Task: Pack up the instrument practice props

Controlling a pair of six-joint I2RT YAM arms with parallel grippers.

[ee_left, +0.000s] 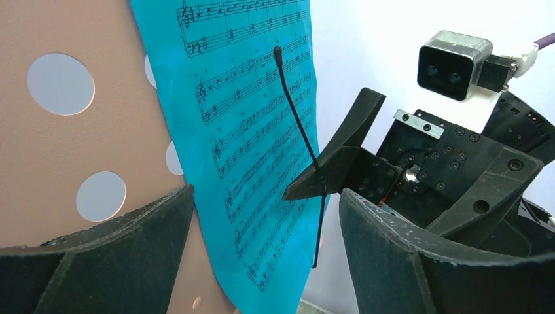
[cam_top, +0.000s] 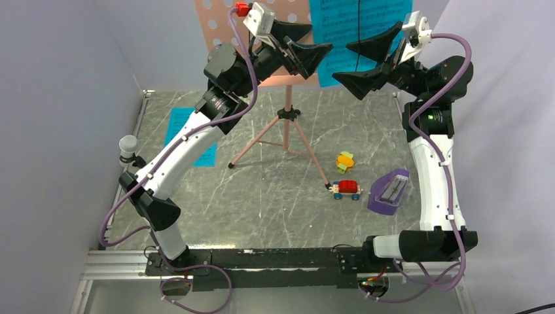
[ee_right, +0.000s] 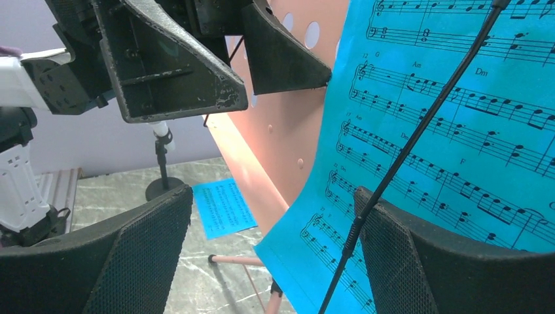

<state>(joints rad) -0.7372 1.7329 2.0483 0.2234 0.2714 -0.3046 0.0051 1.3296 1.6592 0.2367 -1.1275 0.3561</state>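
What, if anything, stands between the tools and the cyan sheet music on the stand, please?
A thin black wire crosses the front of the sheet music, between it and the left tool and right tool; nothing else visible.

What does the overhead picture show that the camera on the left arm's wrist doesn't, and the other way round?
Only the overhead view: the stand's tripod legs, the purple metronome, the red toy car, the yellow-orange toy, and a second cyan page flat on the table. Only the left wrist view: readable printed notes on the upright cyan sheet and the lenses of the right arm's camera. Both: that sheet against the pink perforated desk, the thin black wire across it, and the open right claw.
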